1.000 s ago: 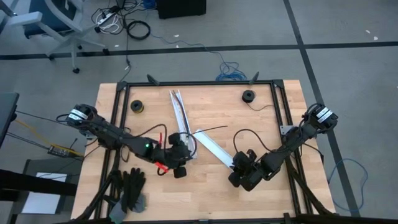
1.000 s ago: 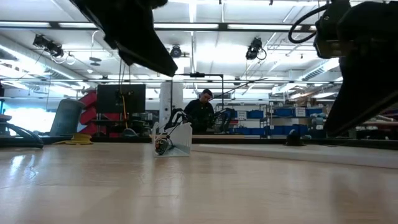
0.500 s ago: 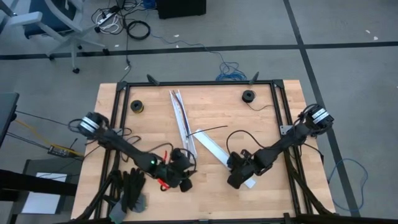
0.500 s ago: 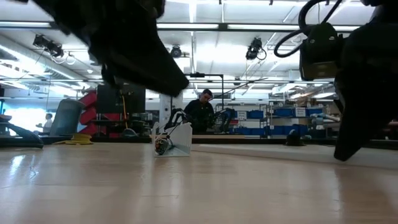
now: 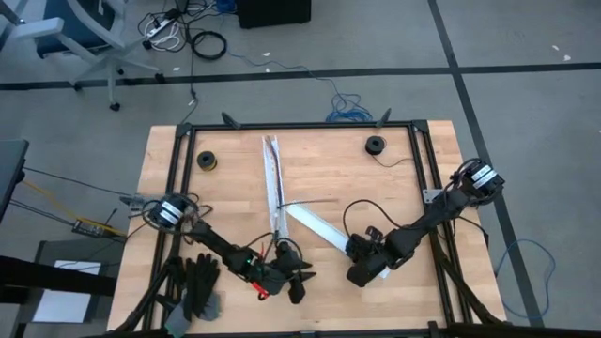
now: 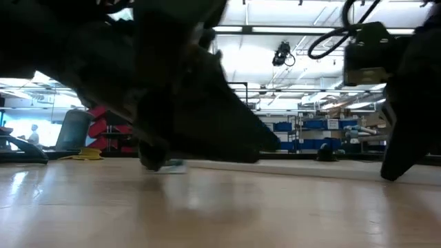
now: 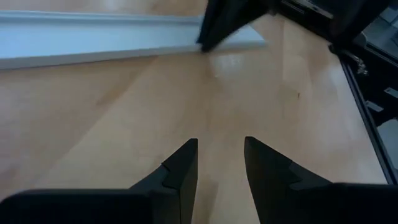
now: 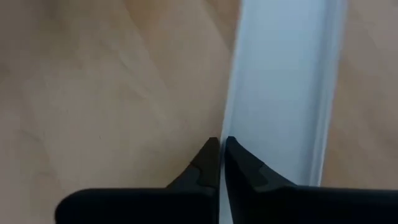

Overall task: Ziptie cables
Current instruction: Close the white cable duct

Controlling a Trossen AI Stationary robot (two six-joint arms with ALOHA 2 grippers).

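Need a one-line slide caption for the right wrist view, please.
Right gripper, jaws shut on the edge of the white plastic channel on the wooden table.

Light wooden table (image 5: 319, 164) with a black frame round its edge. Lying on it are two long white plastic channels: one (image 5: 273, 183) runs down the middle with thin wires in it, the other (image 5: 316, 225) sits at an angle just beside it. Two small dark spools, one (image 5: 207, 161) near the far left corner, one (image 5: 376, 145) far right.
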